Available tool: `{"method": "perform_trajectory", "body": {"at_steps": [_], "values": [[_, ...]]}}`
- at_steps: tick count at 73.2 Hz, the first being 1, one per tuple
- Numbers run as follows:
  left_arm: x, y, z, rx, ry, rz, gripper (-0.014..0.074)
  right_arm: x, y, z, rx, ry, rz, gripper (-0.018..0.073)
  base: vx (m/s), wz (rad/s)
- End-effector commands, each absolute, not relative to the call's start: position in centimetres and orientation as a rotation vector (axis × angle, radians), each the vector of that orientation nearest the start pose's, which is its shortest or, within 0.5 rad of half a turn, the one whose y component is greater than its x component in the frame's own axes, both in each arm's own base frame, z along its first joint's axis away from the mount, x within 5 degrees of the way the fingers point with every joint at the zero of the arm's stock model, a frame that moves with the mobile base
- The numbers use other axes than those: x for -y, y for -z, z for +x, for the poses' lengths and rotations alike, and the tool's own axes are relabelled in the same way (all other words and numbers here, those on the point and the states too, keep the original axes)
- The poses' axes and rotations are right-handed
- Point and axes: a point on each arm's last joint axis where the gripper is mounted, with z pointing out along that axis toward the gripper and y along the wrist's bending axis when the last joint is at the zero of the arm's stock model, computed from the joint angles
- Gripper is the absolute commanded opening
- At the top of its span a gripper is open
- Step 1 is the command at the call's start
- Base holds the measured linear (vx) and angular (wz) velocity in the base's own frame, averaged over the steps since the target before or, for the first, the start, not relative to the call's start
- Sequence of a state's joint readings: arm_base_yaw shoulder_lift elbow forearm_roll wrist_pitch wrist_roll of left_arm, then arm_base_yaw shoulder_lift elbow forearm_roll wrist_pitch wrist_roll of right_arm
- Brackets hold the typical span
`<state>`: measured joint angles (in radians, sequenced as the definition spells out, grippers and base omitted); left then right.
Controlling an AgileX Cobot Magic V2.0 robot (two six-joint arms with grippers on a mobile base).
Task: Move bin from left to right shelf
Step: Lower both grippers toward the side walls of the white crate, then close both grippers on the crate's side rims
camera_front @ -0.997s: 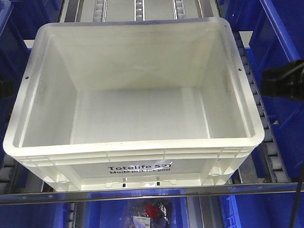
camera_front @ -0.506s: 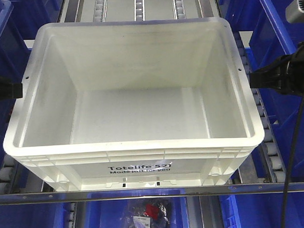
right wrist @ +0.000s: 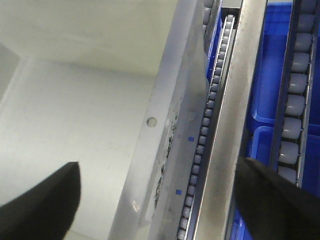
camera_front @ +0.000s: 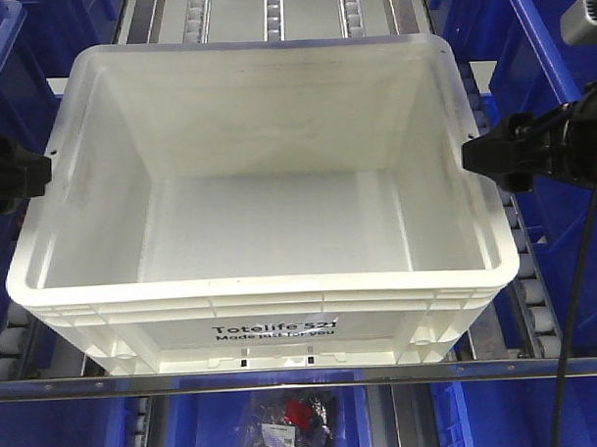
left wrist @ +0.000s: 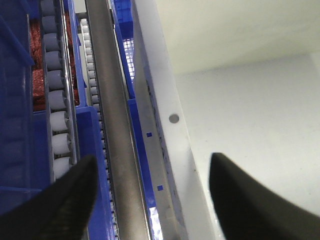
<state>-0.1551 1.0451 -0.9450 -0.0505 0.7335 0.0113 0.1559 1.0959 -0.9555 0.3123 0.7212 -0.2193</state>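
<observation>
Left claw (camera_front: 34,174) and right claw (camera_front: 485,158) are both released, jaws spread wide, one on each flank of the bin (camera_front: 262,289). My left wrist view shows one finger out over the steel rail (left wrist: 112,125) and the other over the white inside. The side rim (left wrist: 162,150) runs between them, just short of the small hole (left wrist: 174,119). The right wrist view shows the mirror of that. Neither claw is closed on anything, and I cannot tell whether a finger touches the plastic yet.

The bin sits empty on the roller-lane shelf (camera_front: 525,294). Its printed face is toward the front lip, and blue bins (camera_front: 558,67) stand close on both sides and below.

With nothing inside, I judge it light for its bulk. It looks like moulded plastic, stiff at the ribbed rim, though the long walls may flex a little if squeezed hard. The walls look smooth and glossy, so a pinch on bare wall could slide. The rim is the place to hold it, with each claw clamped over its own side rim near the hole, at matching points opposite each other.

It is too wide for one arm. I reckon both claws must close together and lift level, or the bin will tip and slip from the looser grip. The neighbouring blue bins leave my outer fingers little room.
</observation>
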Motion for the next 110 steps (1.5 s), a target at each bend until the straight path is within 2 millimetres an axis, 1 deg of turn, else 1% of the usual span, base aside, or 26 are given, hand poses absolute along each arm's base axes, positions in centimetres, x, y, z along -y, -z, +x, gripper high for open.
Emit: {"method": "perform_trajectory", "body": {"at_steps": [1,14,28,35,43,45,52,60,73,88,110], "values": [[3.7,-36.2,20.8,-2.197,0.15,0.163,0.052,-5.2,-35.7,21.8,-2.209,-0.318,-0.248,0.0688,0.0,0.0],[3.8,-36.5,21.0,-2.165,0.165,0.152,0.051,-5.2,-35.8,21.9,-2.196,-0.318,-0.24,0.0667,0.0,0.0],[4.1,-36.4,20.9,-2.175,0.228,0.123,0.0498,-5.2,-35.8,21.9,-2.198,-0.322,-0.238,0.0633,0.0,0.0],[4.2,-36.3,21.1,-2.208,0.229,0.127,0.0499,-5.3,-36.3,22.1,-2.208,-0.329,-0.243,0.063,0.0,0.0],[4.4,-36.4,22.4,-2.294,0.219,0.144,0.0499,-5.6,-37.5,23.1,-2.231,-0.344,-0.259,0.0628,0.0,0.0],[4.5,-36.7,22.8,-2.297,0.22,0.146,0.0499,-5.7,-37.6,23.5,-2.246,-0.347,-0.264,0.0628,0.0,0.0],[4.8,-37.1,24.6,-2.336,0.222,0.151,0.0499,-6.0,-38.2,24.8,-2.288,-0.36,-0.28,0.0627,0.0,0.0],[5.2,-36.9,26.4,-2.405,0.231,0.156,0.0499,-6.4,-38.0,26.5,-2.339,-0.369,-0.295,0.0619,0.0,0.0],[5.5,-36.2,28.1,-2.46,0.23,0.161,0.0499,-6.7,-37.3,28.3,-2.37,-0.385,-0.291,0.061,0.0,0.0],[5.7,-34.9,29.0,-2.511,0.226,0.161,0.0499,-7.0,-36.1,29.5,-2.413,-0.406,-0.283,0.0604,0.0,0.0],[5.8,-33.9,29.8,-2.539,0.223,0.162,0.0499,-7.2,-35.2,30.2,-2.441,-0.407,-0.289,0.0594,0.0,0.0]]}}
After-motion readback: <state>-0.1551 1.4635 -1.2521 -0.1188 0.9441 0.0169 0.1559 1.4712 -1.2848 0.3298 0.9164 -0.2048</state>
